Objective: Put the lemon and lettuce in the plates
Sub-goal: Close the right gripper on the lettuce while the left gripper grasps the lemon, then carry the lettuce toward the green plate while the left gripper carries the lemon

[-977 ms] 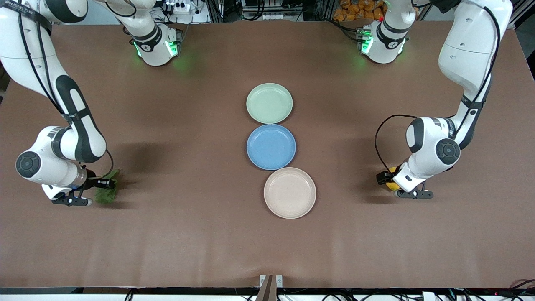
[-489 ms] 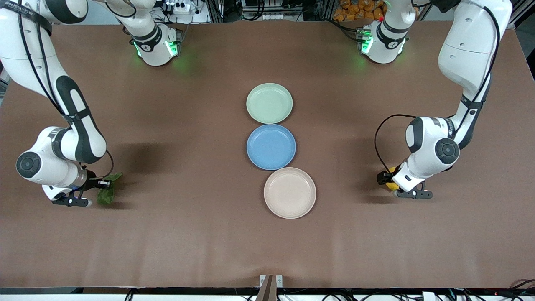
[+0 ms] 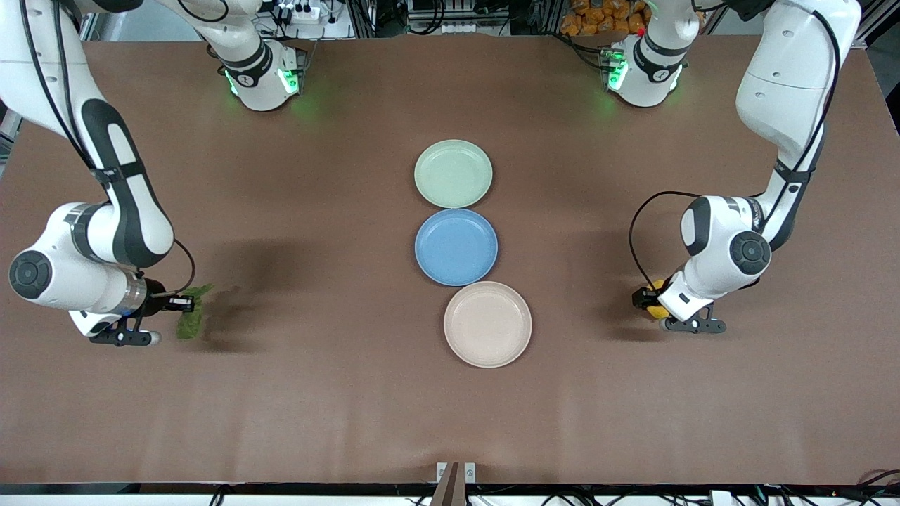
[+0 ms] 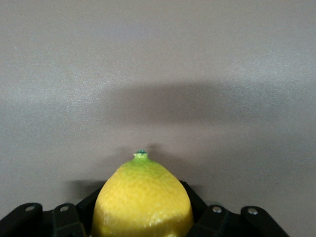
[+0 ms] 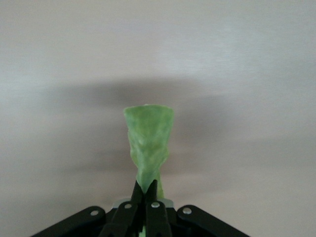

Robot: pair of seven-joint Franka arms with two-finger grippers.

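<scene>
My right gripper is shut on the lettuce, a dark green leaf held just above the table at the right arm's end; the right wrist view shows its pale stem pinched between the fingers. My left gripper is shut on the yellow lemon, low over the table at the left arm's end; in the left wrist view the lemon fills the jaws, its nub pointing away. The mint green plate and the beige plate lie empty in the middle.
A blue plate lies between the mint green plate and the beige plate, touching both. The brown table runs wide around the plates. The arms' bases stand along the table's edge farthest from the front camera.
My right gripper has lifted the lettuce a little off the table, and the leaf now hangs narrower. My left gripper has shifted only slightly with the lemon.
</scene>
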